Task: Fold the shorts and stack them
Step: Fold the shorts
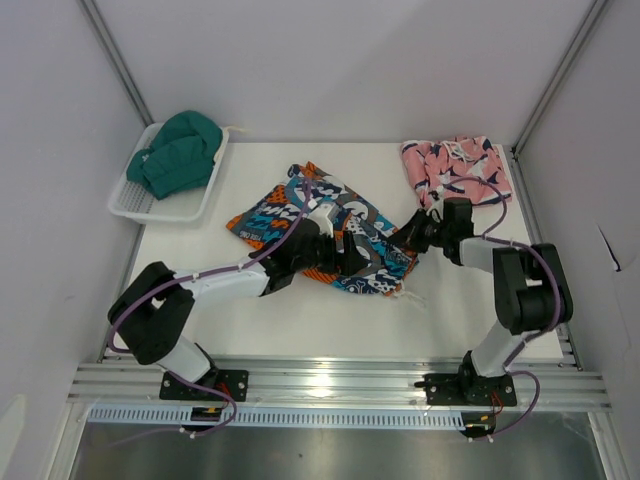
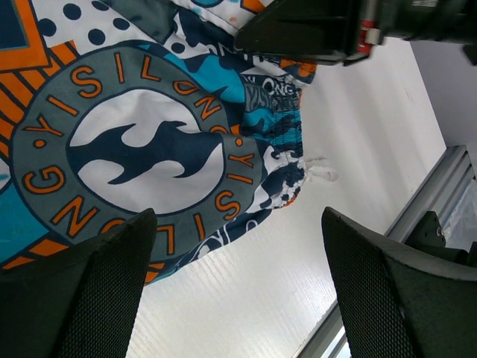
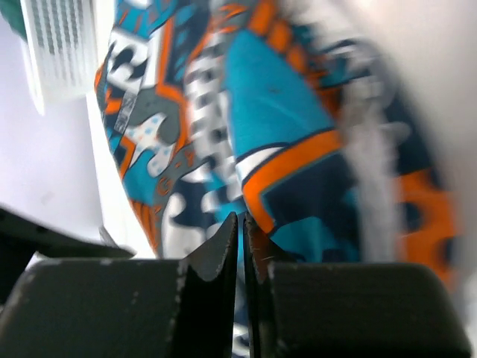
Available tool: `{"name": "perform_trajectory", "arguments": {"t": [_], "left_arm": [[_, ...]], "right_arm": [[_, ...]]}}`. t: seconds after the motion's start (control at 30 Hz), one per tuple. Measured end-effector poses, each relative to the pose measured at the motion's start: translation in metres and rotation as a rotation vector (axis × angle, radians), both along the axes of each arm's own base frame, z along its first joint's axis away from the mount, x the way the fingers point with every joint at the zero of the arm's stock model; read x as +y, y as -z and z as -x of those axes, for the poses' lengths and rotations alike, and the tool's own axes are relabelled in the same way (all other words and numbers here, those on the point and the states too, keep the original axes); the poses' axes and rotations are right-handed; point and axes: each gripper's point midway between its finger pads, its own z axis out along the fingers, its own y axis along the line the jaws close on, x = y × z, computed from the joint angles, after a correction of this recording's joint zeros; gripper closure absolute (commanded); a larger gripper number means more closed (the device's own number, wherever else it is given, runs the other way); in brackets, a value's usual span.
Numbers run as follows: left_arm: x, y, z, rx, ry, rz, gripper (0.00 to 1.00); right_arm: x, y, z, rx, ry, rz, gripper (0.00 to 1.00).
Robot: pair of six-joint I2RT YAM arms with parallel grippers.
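Lying central on the counter (image 1: 330, 320) were patchwork shorts (image 1: 262, 215); left fingers (image 2: 97, 298) stood wide open over them, empty; right fingers (image 3: 216, 261) were closed at their right edge, hold unclear.

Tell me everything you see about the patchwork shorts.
The patchwork shorts are soft printed fabric in teal, orange, navy and white, with a round wave emblem and a white drawstring. They lie spread, rumpled, on the table. The open left gripper hangs above them; the right gripper appears to pinch their right edge.
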Motion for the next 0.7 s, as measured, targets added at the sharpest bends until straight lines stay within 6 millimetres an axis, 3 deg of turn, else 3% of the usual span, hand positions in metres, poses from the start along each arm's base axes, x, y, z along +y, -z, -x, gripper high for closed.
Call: {"name": "perform_trajectory", "arguments": {"t": [0.13, 0.23, 0.47, 0.57, 0.6, 0.67, 0.7], "left_arm": [[0.003, 0.0, 0.0, -0.007, -0.004, 0.007, 0.06], [0.004, 0.001, 0.0, -0.007, -0.005, 0.009, 0.06], [0.015, 0.007, 0.005, 0.0, -0.012, 0.0, 0.06], [0.033, 0.001, -0.008, -0.002, -0.062, 0.012, 0.06], [0.04, -0.001, -0.014, -0.005, -0.084, 0.017, 0.06], [0.062, -0.009, -0.029, -0.015, -0.147, 0.025, 0.06], [0.069, -0.013, -0.034, -0.023, -0.17, 0.028, 0.05]], "right_arm": [[-0.021, 0.039, -0.013, 0.102, 0.064, -0.067, 0.94], [-0.023, 0.058, -0.016, 0.148, 0.081, -0.106, 0.93], [-0.02, 0.055, -0.03, 0.128, 0.092, -0.222, 0.92], [-0.022, 0.052, -0.031, 0.12, 0.097, -0.212, 0.87], [-0.022, 0.05, -0.03, 0.116, 0.097, -0.205, 0.85], [-0.026, 0.041, -0.028, 0.104, 0.107, -0.174, 0.66], [-0.027, 0.035, -0.027, 0.091, 0.108, -0.164, 0.47]]}}
